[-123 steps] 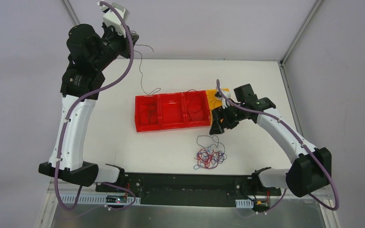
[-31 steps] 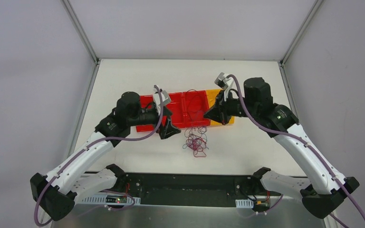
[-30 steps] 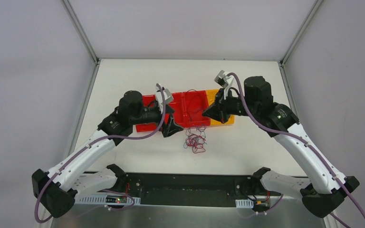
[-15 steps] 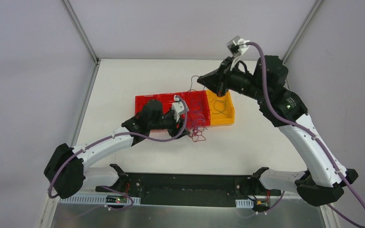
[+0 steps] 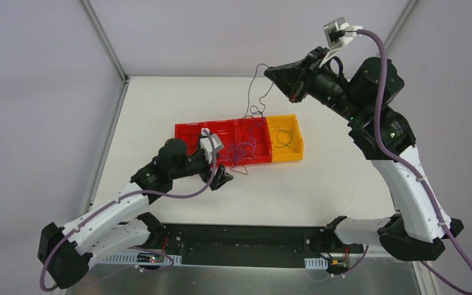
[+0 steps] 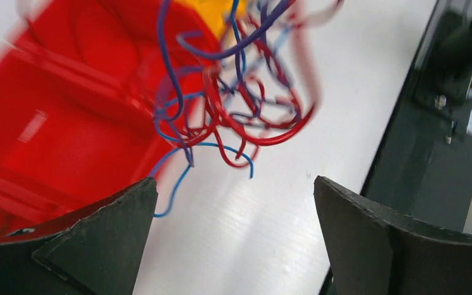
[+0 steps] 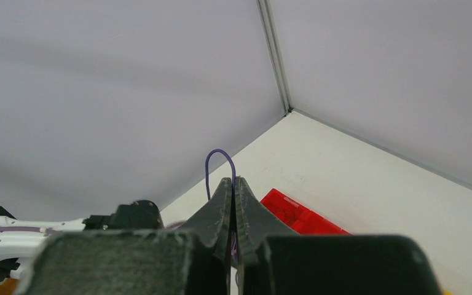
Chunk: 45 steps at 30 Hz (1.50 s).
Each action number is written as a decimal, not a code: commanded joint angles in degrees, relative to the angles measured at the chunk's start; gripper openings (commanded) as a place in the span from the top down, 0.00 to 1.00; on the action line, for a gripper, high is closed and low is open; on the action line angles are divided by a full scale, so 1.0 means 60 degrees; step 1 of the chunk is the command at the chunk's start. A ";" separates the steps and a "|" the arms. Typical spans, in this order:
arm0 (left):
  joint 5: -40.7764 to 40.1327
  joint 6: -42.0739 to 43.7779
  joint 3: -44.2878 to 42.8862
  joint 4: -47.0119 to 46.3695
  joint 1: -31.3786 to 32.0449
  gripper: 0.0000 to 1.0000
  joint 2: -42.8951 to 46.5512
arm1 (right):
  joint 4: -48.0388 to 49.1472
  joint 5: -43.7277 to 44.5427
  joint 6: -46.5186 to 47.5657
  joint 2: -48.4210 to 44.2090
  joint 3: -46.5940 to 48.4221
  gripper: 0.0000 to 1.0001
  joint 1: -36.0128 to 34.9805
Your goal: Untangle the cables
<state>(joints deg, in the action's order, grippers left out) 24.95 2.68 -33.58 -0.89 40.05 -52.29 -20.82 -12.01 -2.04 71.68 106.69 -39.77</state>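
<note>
The cables point(image 5: 244, 152) are a small clump of thin red and blue wires hanging at the near edge of the red bins point(image 5: 187, 126). One strand point(image 5: 250, 92) runs up from the clump to my right gripper point(image 5: 270, 71), raised high over the back of the table. In the right wrist view that gripper point(image 7: 232, 182) is shut on the strand, which loops out above its tips point(image 7: 220, 161). My left gripper point(image 5: 223, 172) is low, just left of the clump. Its wrist view shows the blurred cables point(image 6: 239, 104) ahead of my wide open left gripper point(image 6: 233, 184), apart from both fingers.
A yellow bin point(image 5: 283, 117) holding a loose wire adjoins the red bins on the right. The red bins point(image 6: 49, 123) fill the left of the left wrist view. The black base rail point(image 5: 239, 236) runs along the table's near edge.
My right gripper rose, drawing a strand up out of the clump. The left gripper opened and came down just left of the clump. The clump shifted left onto the bins' edge.
</note>
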 commanded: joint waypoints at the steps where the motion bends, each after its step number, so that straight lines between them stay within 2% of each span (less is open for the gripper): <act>1: -0.1414 0.0101 -0.1624 0.0103 -0.0009 0.01 0.0602 | 0.0291 -0.0663 -0.0309 -0.0060 -0.0134 1.00 0.0004; 3: -0.1126 0.0476 -0.1950 0.0023 -0.0010 0.01 0.0285 | 0.0337 -0.0905 -0.0366 0.0007 -0.0065 1.00 -0.0018; 5: -0.0816 0.0521 -0.2040 -0.0738 -0.0003 0.01 -0.0288 | 0.0351 -0.1118 -0.0384 0.0098 0.0088 1.00 -0.0036; 9: 0.0271 -0.0720 -0.2661 -0.2597 0.0137 0.00 -0.2160 | 0.0325 -0.1242 -0.0493 0.0273 0.0359 1.00 -0.0059; 12: 0.0252 -0.1291 -0.3021 -0.3585 0.0498 0.00 -0.3504 | 0.0319 -0.1107 -0.0567 0.0392 0.0634 1.00 -0.0070; 13: 0.0213 -0.1376 -0.2954 -0.3956 0.0560 0.04 -0.3828 | 0.0284 -0.1053 -0.0536 0.0412 0.0761 1.00 -0.0078; 16: 0.0559 -0.1367 -0.2583 -0.4053 0.0622 0.22 -0.4466 | 0.0067 -0.0472 -0.0446 0.0463 0.1113 1.00 -0.0067; 20: 0.0704 -0.0712 -0.0924 -0.3806 0.0621 0.45 -0.4173 | 0.0007 0.0334 -0.0076 0.0373 0.1530 1.00 -0.0045; 25: 0.1142 -0.0814 0.0342 -0.3394 0.0804 0.98 -0.3427 | -0.0192 0.0673 0.0251 0.0592 0.2403 1.00 0.0014; 27: 0.1107 -0.0553 0.0622 -0.2564 0.0865 1.00 -0.2622 | -0.0159 0.0913 0.0275 0.0660 0.2608 1.00 0.0054; 32: 0.1397 0.1538 0.1085 0.0737 0.0861 1.00 -0.0077 | 0.0009 0.1591 0.1124 0.0556 0.2552 1.00 0.0185; 35: 0.1310 0.2463 0.1378 0.1451 0.0886 1.00 0.1461 | 0.0047 0.1840 0.1648 0.0319 0.2173 1.00 0.0350; 38: 0.1319 0.3467 0.0934 0.2968 0.0898 1.00 0.1600 | 0.0107 0.2782 0.2041 0.0180 0.1920 1.00 0.0521; 40: 0.1401 0.4042 0.0808 0.3931 0.0881 1.00 0.1547 | 0.0175 0.2819 0.2092 0.0260 0.2207 1.00 0.0742; 45: 0.1199 0.5592 0.1410 0.4938 0.0883 1.00 0.1424 | 0.0615 0.3347 0.3026 0.0759 0.3371 1.00 0.0868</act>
<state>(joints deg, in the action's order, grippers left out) 31.55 24.69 -27.05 18.76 45.04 -42.98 -22.85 3.79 10.68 74.96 119.98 -35.16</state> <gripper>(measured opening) 0.008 0.009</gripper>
